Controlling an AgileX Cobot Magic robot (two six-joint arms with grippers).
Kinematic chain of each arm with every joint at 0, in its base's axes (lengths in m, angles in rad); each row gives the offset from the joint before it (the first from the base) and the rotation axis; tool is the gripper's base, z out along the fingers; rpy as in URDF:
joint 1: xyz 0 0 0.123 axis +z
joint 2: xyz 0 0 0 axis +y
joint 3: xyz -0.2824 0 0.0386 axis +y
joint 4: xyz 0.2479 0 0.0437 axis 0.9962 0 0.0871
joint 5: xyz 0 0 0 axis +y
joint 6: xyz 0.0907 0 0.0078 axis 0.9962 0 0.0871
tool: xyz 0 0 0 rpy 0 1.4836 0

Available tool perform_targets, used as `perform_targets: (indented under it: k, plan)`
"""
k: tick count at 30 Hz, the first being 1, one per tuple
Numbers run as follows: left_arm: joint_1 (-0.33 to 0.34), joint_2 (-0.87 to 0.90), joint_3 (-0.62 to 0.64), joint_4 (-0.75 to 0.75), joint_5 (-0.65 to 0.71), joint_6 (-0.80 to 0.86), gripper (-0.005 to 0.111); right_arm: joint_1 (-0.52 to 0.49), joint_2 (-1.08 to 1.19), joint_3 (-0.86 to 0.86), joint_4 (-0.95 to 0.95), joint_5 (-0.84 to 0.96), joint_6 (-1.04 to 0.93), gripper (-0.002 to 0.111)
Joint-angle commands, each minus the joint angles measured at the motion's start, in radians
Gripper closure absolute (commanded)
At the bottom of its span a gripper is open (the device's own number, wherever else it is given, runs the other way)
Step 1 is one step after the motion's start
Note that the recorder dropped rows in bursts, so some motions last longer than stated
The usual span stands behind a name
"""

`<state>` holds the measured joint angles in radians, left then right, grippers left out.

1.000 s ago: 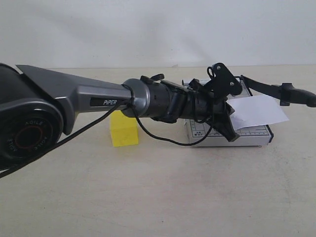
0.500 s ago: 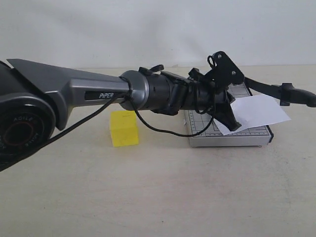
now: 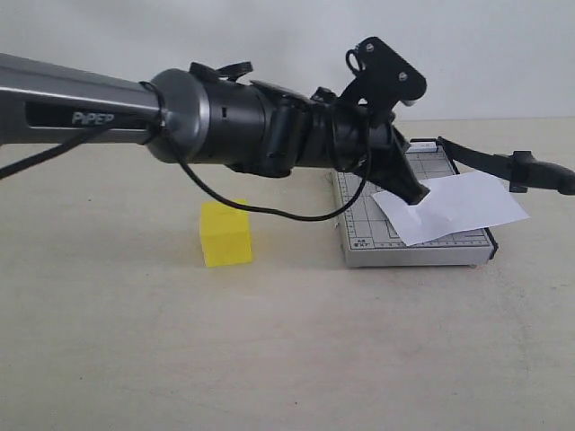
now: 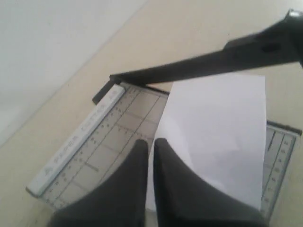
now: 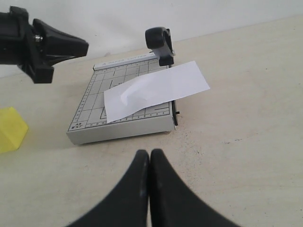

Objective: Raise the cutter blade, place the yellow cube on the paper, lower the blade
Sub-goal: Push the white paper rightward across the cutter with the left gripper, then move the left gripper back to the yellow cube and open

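Left end effector: fingers pressed together, empty, hovering over the paper. Yellow cube sits on the desk to its left, clear of the cutter base; left arm nearer. Right end effector: closed, empty. Cutter blade angled up.

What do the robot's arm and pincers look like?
The left arm is a shiny grey tube with white PiPER lettering on a black strip, and it turns black near the wrist. A thin black cable loops under it. The left pincer and right pincer are both black, with two smooth fingers tapering to rounded tips.
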<state>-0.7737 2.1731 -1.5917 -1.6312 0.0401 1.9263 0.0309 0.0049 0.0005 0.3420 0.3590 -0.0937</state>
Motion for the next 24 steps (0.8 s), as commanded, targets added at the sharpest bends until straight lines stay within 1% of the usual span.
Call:
perform_targets:
  k: [1,3,4,7,8,10,12,16,17,18,19,22,24]
  plan:
    - [-0.004,-0.11,0.159,-0.022,-0.066,-0.011,0.102,0.002,-0.005,-0.001,-0.007,-0.004,0.001,0.108]
    - [-0.004,-0.162,0.225,-0.039,-0.09,-0.021,0.101,0.002,-0.005,-0.001,-0.007,-0.004,0.001,0.108]
    - [-0.004,-0.184,0.251,-0.039,-0.107,-0.031,0.099,0.002,-0.005,-0.001,-0.007,-0.004,0.001,0.108]
    - [-0.004,-0.259,0.338,-0.064,-0.189,-0.068,0.088,0.002,-0.005,-0.001,-0.007,-0.004,0.001,0.108]
    - [-0.004,-0.285,0.362,-0.088,-0.235,-0.075,0.083,0.002,-0.005,-0.001,-0.007,-0.004,0.001,0.108]
    - [-0.004,-0.325,0.396,-0.113,-0.342,-0.083,0.073,0.002,-0.005,-0.001,-0.007,-0.004,0.001,0.108]
    - [-0.004,-0.347,0.422,-0.113,-0.481,-0.149,0.062,0.002,-0.005,-0.001,-0.007,-0.004,0.001,0.108]
    - [-0.004,-0.352,0.466,-0.113,-0.843,-0.443,0.035,0.002,-0.005,-0.001,-0.007,-0.004,0.001,0.108]
    - [-0.004,-0.352,0.476,-0.113,-0.875,-0.491,0.03,0.002,-0.005,-0.001,-0.007,-0.004,0.001,0.108]
    - [-0.004,-0.353,0.488,-0.113,-0.885,-0.52,0.027,0.002,-0.005,-0.001,-0.007,-0.004,0.001,0.108]
    - [-0.004,-0.354,0.495,-0.113,-0.866,-0.52,0.025,0.002,-0.005,-0.001,-0.007,-0.004,0.001,0.108]
    - [-0.004,-0.356,0.502,-0.113,-0.767,-0.52,0.025,0.002,-0.005,-0.001,-0.007,-0.004,0.001,0.108]
    - [-0.006,-0.356,0.502,-0.113,-0.727,-0.52,0.025,0.002,-0.005,-0.001,-0.007,-0.004,0.001,0.108]
